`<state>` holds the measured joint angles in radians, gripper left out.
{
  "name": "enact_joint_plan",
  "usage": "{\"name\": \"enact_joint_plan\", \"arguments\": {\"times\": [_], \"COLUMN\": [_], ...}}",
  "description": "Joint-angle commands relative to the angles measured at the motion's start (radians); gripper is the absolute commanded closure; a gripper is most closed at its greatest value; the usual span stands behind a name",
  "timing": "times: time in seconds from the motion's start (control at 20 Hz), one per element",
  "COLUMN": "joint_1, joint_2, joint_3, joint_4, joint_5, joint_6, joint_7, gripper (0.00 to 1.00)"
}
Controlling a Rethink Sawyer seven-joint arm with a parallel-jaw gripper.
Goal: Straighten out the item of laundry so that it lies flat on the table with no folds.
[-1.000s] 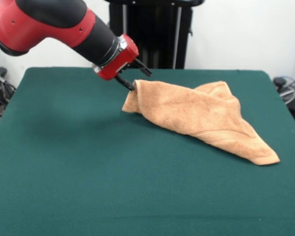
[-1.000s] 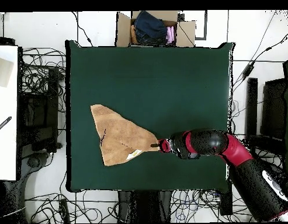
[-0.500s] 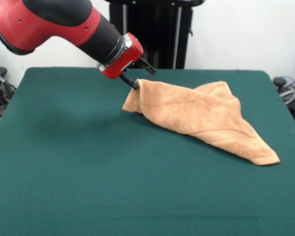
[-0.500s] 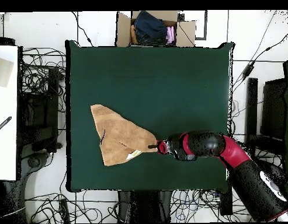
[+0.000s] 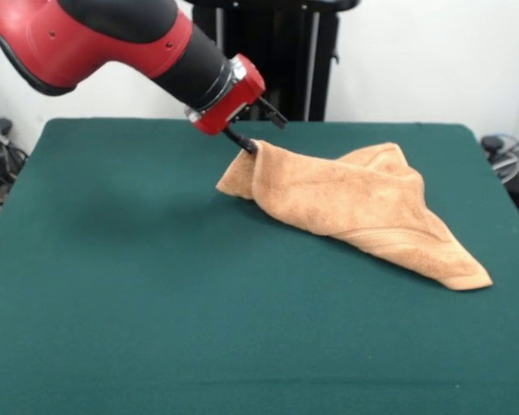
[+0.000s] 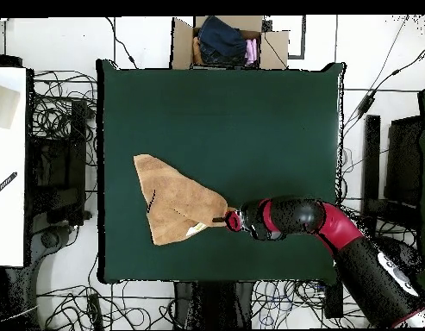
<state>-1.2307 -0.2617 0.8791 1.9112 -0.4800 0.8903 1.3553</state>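
Note:
The item of laundry, an orange-tan towel (image 5: 355,203), lies crumpled in folds on the green table (image 5: 138,285), right of centre in the front view. My gripper (image 5: 246,147) is open, with one finger hooked into its raised left corner, a little above the cloth top. From overhead the towel (image 6: 177,202) forms a rough triangle with its point at my gripper (image 6: 222,220). A small white label (image 6: 196,229) shows near its lower edge. The table (image 6: 250,121) stretches wide around it.
A cardboard box of clothes (image 6: 228,41) sits beyond the table's top edge in the overhead view. A white surface (image 6: 7,164) stands off the left side, and cables (image 6: 65,112) cover the floor all around.
The gripper has moved the raised corner a short way toward the towel's body, rightward in the front view. The rest of the towel has stayed put.

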Motion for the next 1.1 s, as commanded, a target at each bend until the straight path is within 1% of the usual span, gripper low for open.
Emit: {"name": "enact_joint_plan", "arguments": {"times": [0.05,0.75,1.1], "joint_1": [0.048,0.054,0.056], "joint_2": [-0.013,-0.026,-0.019], "joint_3": [-0.062,-0.078,-0.089], "joint_4": [0.024,0.027,-0.009], "joint_5": [-0.013,-0.008,-0.007], "joint_6": [-0.1,-0.106,-0.069], "joint_7": [0.081,0.072,0.041], "gripper": [0.0,0.0,0.0]}}
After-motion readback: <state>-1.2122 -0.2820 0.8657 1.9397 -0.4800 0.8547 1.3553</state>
